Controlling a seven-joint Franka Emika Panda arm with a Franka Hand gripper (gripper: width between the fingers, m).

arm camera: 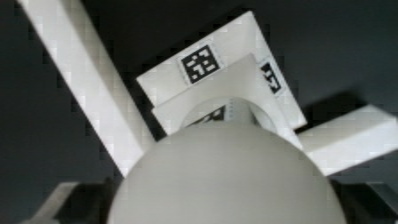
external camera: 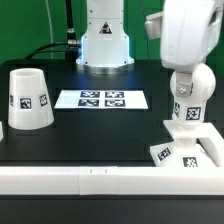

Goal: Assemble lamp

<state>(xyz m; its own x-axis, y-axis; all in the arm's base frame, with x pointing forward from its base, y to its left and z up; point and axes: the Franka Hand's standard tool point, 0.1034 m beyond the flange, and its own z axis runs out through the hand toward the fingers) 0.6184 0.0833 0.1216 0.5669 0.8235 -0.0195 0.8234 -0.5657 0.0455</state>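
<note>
The rounded white bulb (arm camera: 222,170) fills the near part of the wrist view and sits between my fingers, whose dark pads show at its two sides. My gripper (external camera: 185,128) is shut on the bulb and holds it seated on top of the tall, slope-sided tagged base (external camera: 188,152), at the exterior view's right front. In the wrist view the base (arm camera: 214,62) lies right below the bulb's tip. The large cone shade (external camera: 28,100) stands upright, far off at the exterior view's left.
A long white rail (external camera: 90,178) runs along the table's front edge, beside the base; it also crosses the wrist view (arm camera: 86,90). The marker board (external camera: 100,99) lies flat mid-table. The arm's pedestal (external camera: 105,45) stands at the back.
</note>
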